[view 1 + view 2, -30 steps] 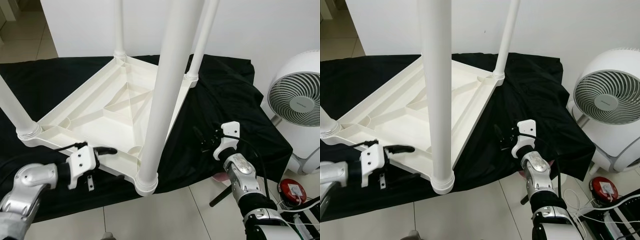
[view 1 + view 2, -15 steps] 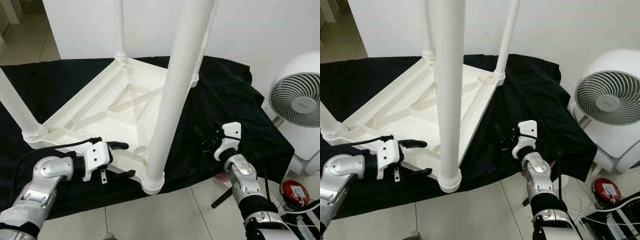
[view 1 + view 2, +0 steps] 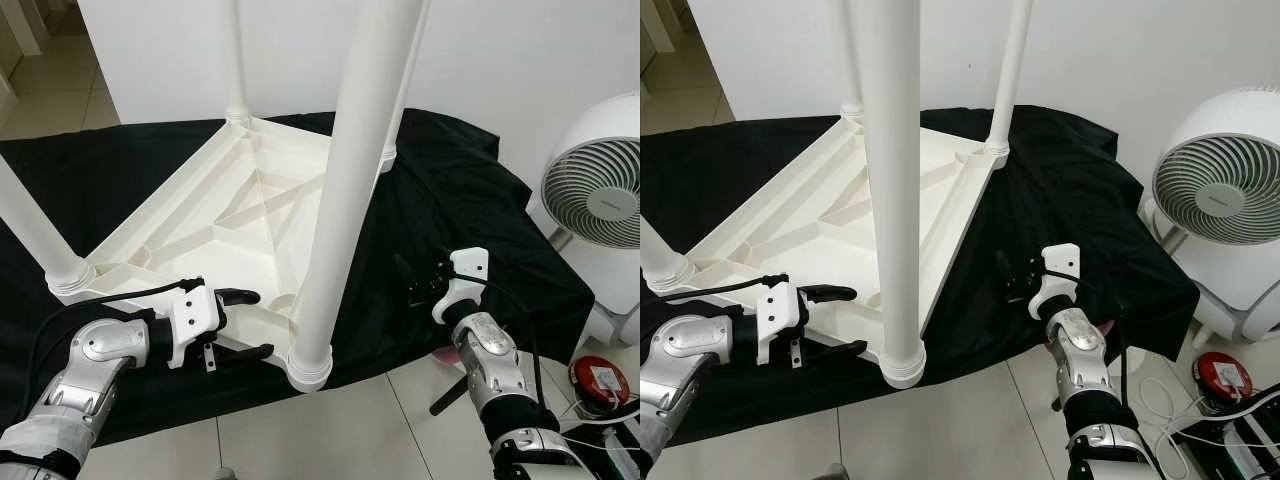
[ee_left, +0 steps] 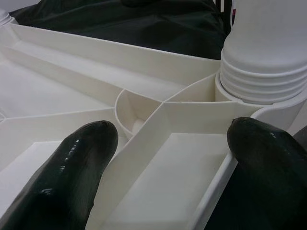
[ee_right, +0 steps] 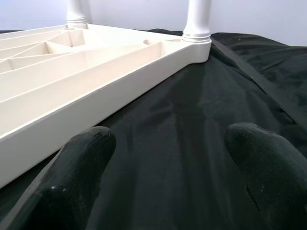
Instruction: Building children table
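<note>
A white plastic children's table [image 3: 230, 215] lies upside down on a black cloth [image 3: 460, 200], its legs pointing up. The nearest leg [image 3: 345, 170] stands in the corner socket [image 4: 261, 76] closest to me. My left gripper [image 3: 258, 323] is open at the table's near rim, just left of that corner. One of its fingers [image 4: 72, 167] is over the ribbed underside and the other finger [image 4: 268, 163] is outside the rim. My right gripper [image 3: 408, 283] is open above the cloth, right of the table and apart from its side edge [image 5: 96, 72].
A white fan [image 3: 600, 190] stands on the floor at the right. A round red object [image 3: 598, 378] and cables lie near my right arm. The cloth's front edge drops to tiled floor [image 3: 330, 430]. A white wall [image 3: 500, 50] is behind.
My left gripper has moved right along the near rim toward the nearest leg, and its fingers now straddle the rim. The camera shifted a little. The right gripper has barely moved.
</note>
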Motion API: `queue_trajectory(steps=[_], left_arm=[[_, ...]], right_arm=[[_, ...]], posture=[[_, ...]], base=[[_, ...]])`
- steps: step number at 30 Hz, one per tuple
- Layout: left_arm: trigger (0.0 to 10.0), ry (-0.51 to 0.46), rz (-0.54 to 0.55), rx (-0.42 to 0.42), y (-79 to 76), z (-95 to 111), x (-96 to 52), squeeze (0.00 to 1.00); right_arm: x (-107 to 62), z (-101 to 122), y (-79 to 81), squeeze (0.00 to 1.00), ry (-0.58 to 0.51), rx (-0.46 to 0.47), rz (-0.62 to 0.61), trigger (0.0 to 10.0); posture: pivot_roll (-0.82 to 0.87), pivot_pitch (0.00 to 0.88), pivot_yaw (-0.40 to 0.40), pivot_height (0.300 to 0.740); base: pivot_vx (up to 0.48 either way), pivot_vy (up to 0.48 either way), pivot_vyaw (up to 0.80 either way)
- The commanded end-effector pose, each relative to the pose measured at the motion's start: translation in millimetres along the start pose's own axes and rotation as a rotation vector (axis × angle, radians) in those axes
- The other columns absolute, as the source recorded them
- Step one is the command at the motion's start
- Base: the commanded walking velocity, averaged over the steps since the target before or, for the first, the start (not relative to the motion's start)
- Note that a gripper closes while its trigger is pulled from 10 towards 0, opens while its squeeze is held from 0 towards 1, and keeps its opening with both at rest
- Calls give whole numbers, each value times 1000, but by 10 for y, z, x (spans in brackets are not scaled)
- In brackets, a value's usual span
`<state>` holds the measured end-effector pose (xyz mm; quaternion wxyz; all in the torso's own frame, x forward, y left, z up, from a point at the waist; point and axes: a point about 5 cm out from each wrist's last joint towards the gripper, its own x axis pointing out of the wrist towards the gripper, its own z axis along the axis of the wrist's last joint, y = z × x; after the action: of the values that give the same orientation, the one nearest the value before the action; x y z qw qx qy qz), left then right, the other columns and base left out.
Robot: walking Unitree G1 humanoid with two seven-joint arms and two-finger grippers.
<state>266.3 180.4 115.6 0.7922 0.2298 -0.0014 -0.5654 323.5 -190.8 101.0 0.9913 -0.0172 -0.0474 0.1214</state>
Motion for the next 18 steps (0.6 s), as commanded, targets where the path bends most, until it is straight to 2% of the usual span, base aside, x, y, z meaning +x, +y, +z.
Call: queue_trajectory(steps=[1,5,9,11,17,18], left_arm=[[10000,94,-110,-57,-121,-169,-63,0],[10000,129,-120,-70,-119,-203,-99,0],[10000,139,-149,-99,-162,-210,-197,0],[10000,102,-140,-105,-166,-154,-252,0],[10000,56,-113,-110,-133,-58,-266,0],[10000,6,-79,-96,-91,42,-245,0]], right_arm=[[-15,-9,-27,0,5,10,-20,10000],[-13,-14,-16,0,6,11,-21,10000],[-25,-21,-14,0,4,14,-28,10000],[-43,-30,-29,0,5,15,-40,10000],[-51,-37,-34,0,7,15,-46,10000],[-48,-35,-22,0,4,17,-39,10000]], posture=[[-3,26,-17,740],[0,28,-11,740],[-1,25,-2,740],[2,23,-2,740],[6,22,-6,740],[12,22,-16,740]], base=[[0,0,0],[0,0,0],[0,0,0],[0,0,0],[0,0,0],[0,0,0]])
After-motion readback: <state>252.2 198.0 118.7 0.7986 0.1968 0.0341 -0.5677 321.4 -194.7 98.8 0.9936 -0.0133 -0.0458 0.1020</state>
